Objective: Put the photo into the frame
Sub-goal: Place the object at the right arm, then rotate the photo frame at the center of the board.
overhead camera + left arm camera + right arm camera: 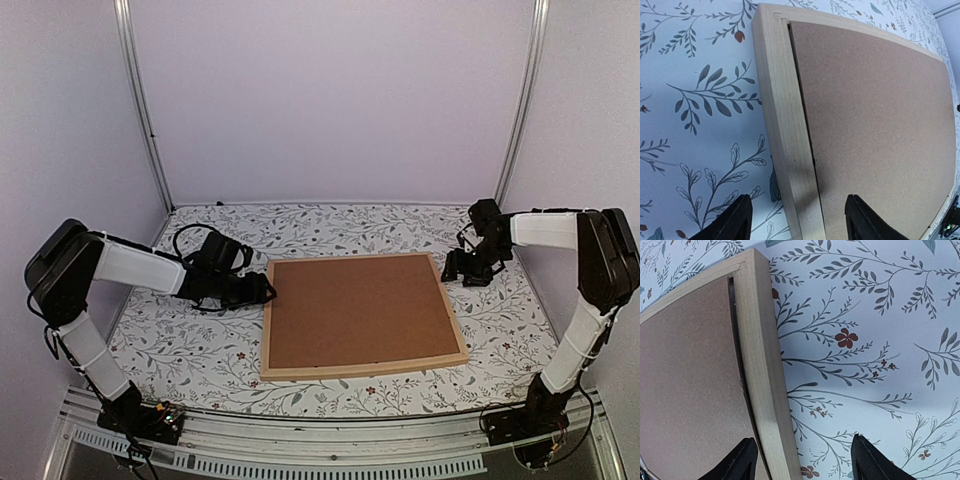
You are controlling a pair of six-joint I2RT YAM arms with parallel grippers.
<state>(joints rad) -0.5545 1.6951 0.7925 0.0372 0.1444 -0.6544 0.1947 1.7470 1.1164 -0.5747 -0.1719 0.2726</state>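
The light wood frame (365, 367) lies flat in the middle of the table with a plain brown backing board (355, 310) filling it. The photo is hidden. My left gripper (268, 292) is at the frame's left rail. In the left wrist view it (799, 220) is open, one finger over the tablecloth and the other over the board (875, 115), with the rail (785, 125) between them. My right gripper (455, 272) is by the frame's far right corner. It (802, 460) is open too, straddling the right rail (760, 355), gripping nothing.
A floral-patterned cloth (200, 350) covers the table. White walls and two metal posts (145, 110) close in the back and sides. A metal rail (330, 430) with both arm bases runs along the near edge.
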